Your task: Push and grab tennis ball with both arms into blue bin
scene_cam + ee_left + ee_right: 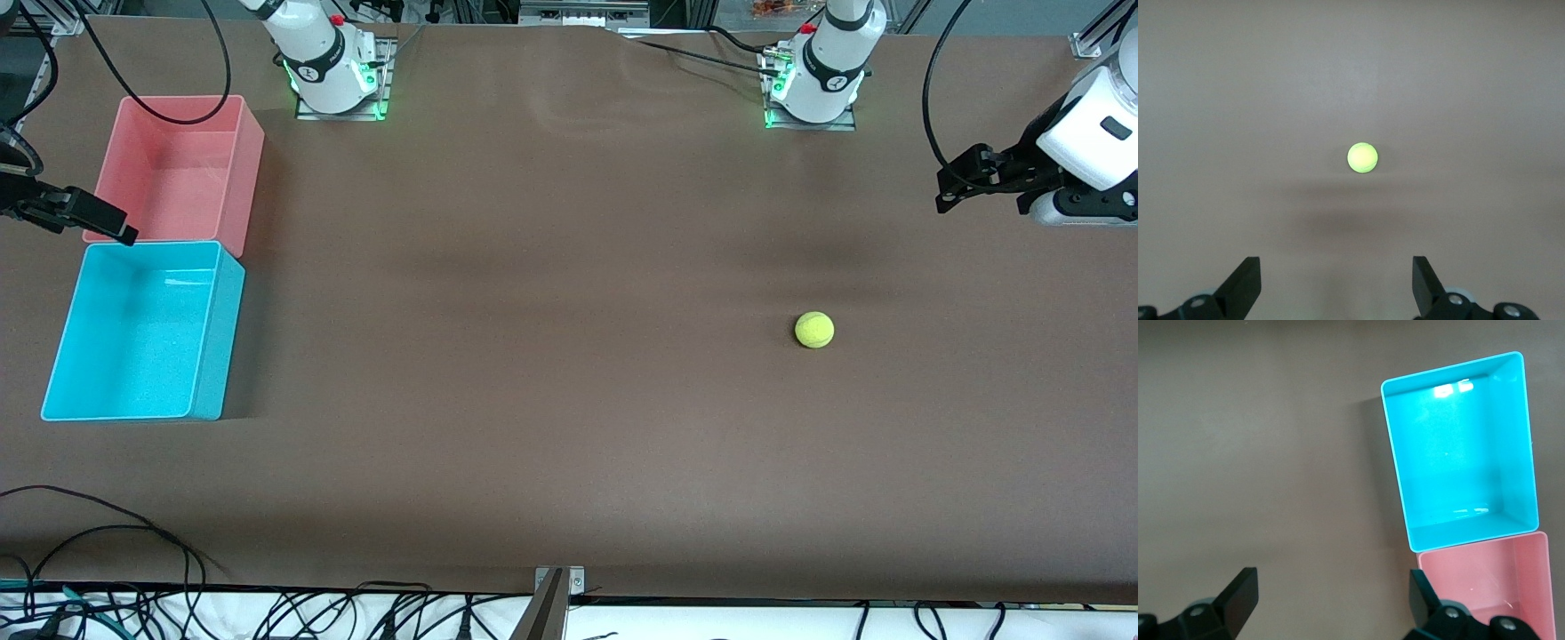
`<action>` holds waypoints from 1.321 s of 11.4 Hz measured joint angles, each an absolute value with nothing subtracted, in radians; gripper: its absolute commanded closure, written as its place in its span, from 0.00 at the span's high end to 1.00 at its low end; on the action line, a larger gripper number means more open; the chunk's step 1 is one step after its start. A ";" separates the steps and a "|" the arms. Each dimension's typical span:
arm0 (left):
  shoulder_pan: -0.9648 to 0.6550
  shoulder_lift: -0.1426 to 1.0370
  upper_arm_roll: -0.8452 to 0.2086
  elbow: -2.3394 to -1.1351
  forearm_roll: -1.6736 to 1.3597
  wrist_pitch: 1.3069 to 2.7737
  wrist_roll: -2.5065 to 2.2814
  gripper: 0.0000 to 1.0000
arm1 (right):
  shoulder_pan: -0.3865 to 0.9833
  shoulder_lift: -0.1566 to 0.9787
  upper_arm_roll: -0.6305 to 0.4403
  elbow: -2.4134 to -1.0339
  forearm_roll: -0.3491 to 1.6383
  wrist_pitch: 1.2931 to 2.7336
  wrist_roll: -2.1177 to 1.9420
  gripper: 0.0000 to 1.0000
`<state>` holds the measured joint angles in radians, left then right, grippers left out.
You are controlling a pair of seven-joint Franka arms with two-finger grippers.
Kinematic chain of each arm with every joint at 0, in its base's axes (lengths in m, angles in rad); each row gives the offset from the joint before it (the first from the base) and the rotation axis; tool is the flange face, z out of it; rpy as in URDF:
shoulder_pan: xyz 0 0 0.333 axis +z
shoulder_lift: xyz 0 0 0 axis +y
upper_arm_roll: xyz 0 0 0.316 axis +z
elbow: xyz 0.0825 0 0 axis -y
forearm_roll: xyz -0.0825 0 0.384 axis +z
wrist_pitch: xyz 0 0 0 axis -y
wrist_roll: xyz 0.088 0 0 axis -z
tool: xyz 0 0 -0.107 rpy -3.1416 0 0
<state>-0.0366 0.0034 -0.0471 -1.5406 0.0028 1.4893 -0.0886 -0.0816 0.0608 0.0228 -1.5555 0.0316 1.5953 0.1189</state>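
Small fuzzy yellow-green tennis ball (pixel 814 329) sits on brown table (pixel 533 356) toward left arm's end, untouched. Left gripper (pixel 1337 283) hangs off-table w/ fingers wide. Right gripper (pixel 1331 600), also wide, is over pink-red tub's (pixel 178 169) edge beside cyan-blue plastic bin (pixel 213 329).

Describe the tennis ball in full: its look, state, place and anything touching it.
The tennis ball is small, round, fuzzy and yellow-green, with a faint curved seam showing in the left wrist view. It rests alone on the bare brown table, toward the left arm's end, well apart from both bins. Nothing touches it but the table.
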 measured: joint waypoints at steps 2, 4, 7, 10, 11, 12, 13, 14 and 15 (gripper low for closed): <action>-0.022 0.003 -0.047 -1.541 0.001 1.489 -0.089 1.00 | -0.082 0.061 0.023 -1.556 0.032 1.595 0.119 1.00; -0.014 0.003 -0.047 -1.540 0.000 1.489 -0.089 1.00 | -0.082 0.061 0.023 -1.555 0.032 1.595 0.118 1.00; -0.016 0.003 -0.057 -1.538 0.000 1.489 -0.089 1.00 | -0.082 0.061 0.022 -1.556 0.032 1.595 0.117 1.00; -0.012 0.003 -0.054 -1.535 0.000 1.489 -0.089 1.00 | -0.082 0.061 0.022 -1.556 0.032 1.595 0.117 1.00; -0.010 0.003 -0.054 -1.535 0.000 1.489 -0.089 1.00 | -0.082 0.061 0.022 -1.556 0.032 1.595 0.117 1.00; -0.008 0.003 -0.054 -1.534 0.000 1.489 -0.089 1.00 | -0.082 0.061 0.022 -1.556 0.032 1.595 0.117 1.00; -0.008 0.003 -0.054 -1.531 0.000 1.489 -0.091 1.00 | -0.082 0.062 0.022 -1.556 0.032 1.595 0.117 1.00; -0.007 0.004 -0.054 -1.521 0.000 1.490 -0.093 1.00 | -0.082 0.062 0.022 -1.555 0.032 1.595 0.117 1.00; -0.006 0.003 -0.053 -1.508 0.000 1.490 -0.093 1.00 | -0.082 0.062 0.022 -1.556 0.032 1.595 0.117 1.00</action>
<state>-0.0060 0.0035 -0.0526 -1.5078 0.0002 1.4897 -0.0934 -0.0818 0.0622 0.0225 -1.5555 0.0316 1.5947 0.1169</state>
